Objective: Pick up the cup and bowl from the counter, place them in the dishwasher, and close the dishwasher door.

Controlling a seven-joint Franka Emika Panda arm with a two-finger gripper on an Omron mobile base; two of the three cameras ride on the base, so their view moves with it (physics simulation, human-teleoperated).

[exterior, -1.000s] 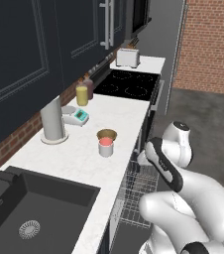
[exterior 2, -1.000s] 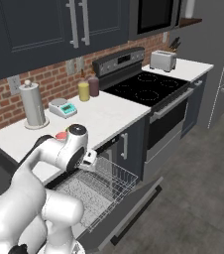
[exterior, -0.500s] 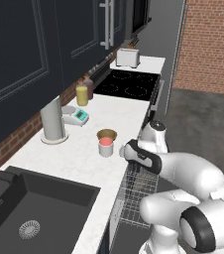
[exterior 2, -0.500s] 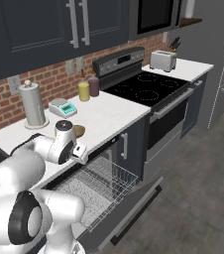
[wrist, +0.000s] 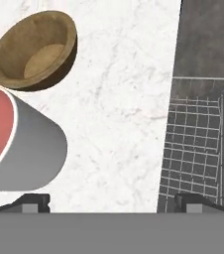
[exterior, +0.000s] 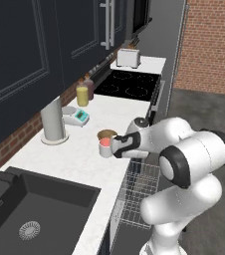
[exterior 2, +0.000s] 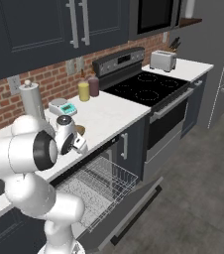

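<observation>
Hand view looks down on the white counter [wrist: 124, 99], with the gripper [wrist: 111, 201] spread fully wide: one dark fingertip sits low by the cup [wrist: 20, 144], the other low over the edge of the wire rack [wrist: 198, 149]. Nothing lies between the fingers; the gripper holds nothing, and I cannot tell whether the near fingertip touches the cup's wall. The cup stands upright on the counter, pale outside and salmon-red inside, and the brown bowl [wrist: 34, 49] sits just beside it, also on the counter.

From the left base view, the gripper [exterior: 115, 147] reaches in level at the cup [exterior: 105, 148], right beside it, with the bowl [exterior: 106, 134] just behind the cup. The dishwasher [exterior: 134, 199] is below the counter edge with its rack pulled out.

From the right base view, the dishwasher door [exterior 2: 129, 211] hangs open and down under the pulled-out rack [exterior 2: 96, 186], and the gripper [exterior 2: 79, 145] is over the counter's front edge.
</observation>
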